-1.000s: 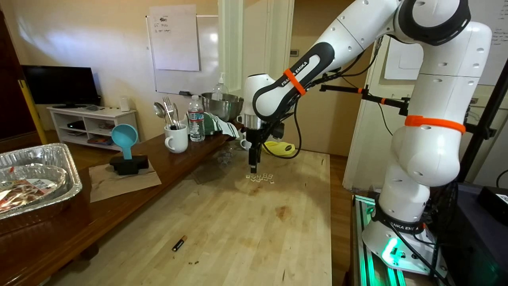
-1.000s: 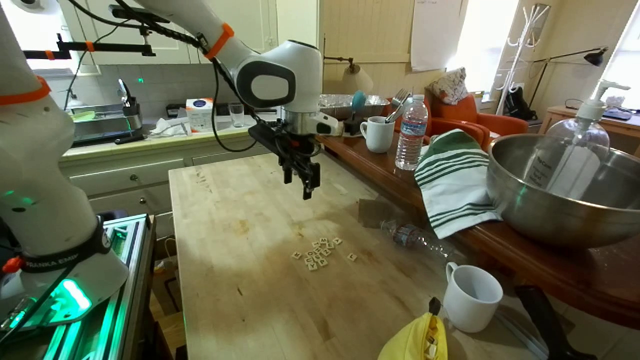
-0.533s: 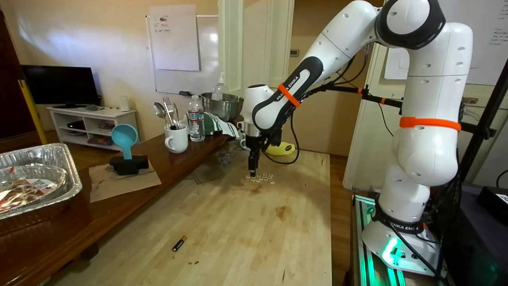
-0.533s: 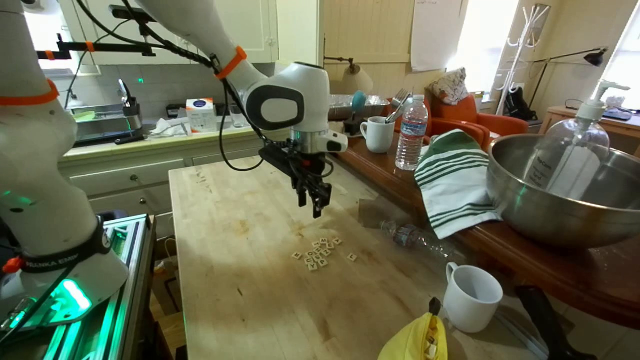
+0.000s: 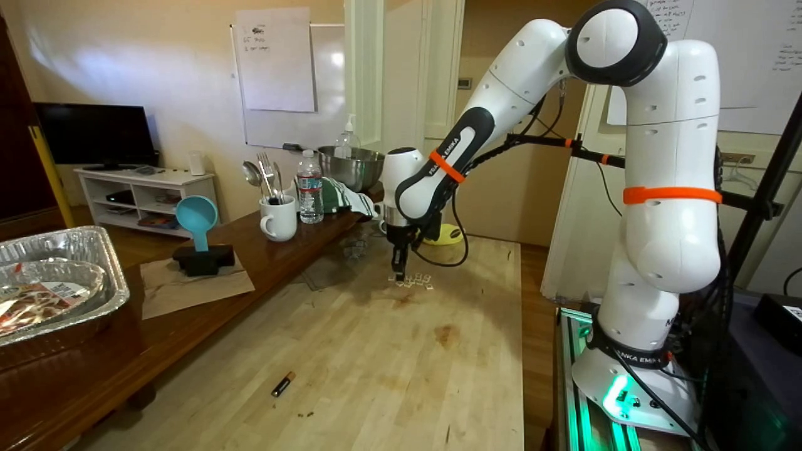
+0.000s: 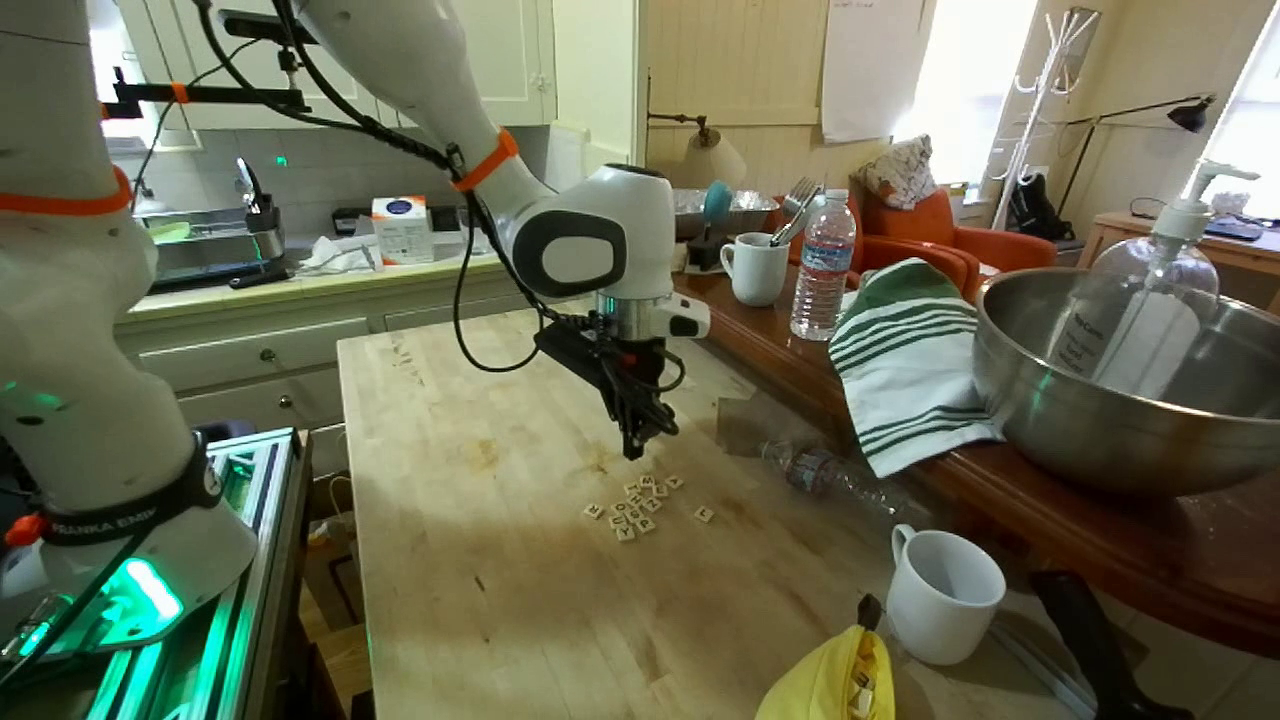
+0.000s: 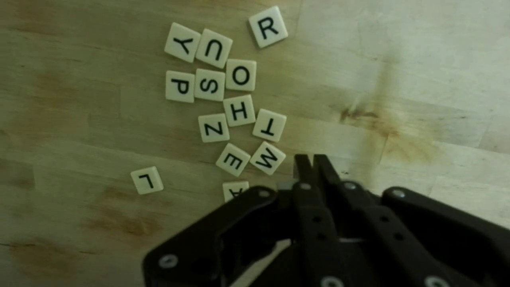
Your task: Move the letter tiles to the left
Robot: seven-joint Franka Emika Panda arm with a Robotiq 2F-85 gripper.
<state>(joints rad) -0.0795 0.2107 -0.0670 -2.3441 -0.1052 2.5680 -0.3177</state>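
- Black two-fingered gripper [image 7: 312, 158]: practically closed, grasping nothing.
- Lower beside flat, square, cream letter tiles [image 7: 239, 110].
- Sweep left slowly, skimming pale wooden tabletop [image 6: 530, 630].

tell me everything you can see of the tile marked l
The L tile is a small, flat, cream square, perhaps plastic, with slightly rounded corners and a black letter on its upper face. It lies flat on the wooden tabletop, letter roughly upside down in the wrist view, apart from the other tiles. Only the tabletop touches it.
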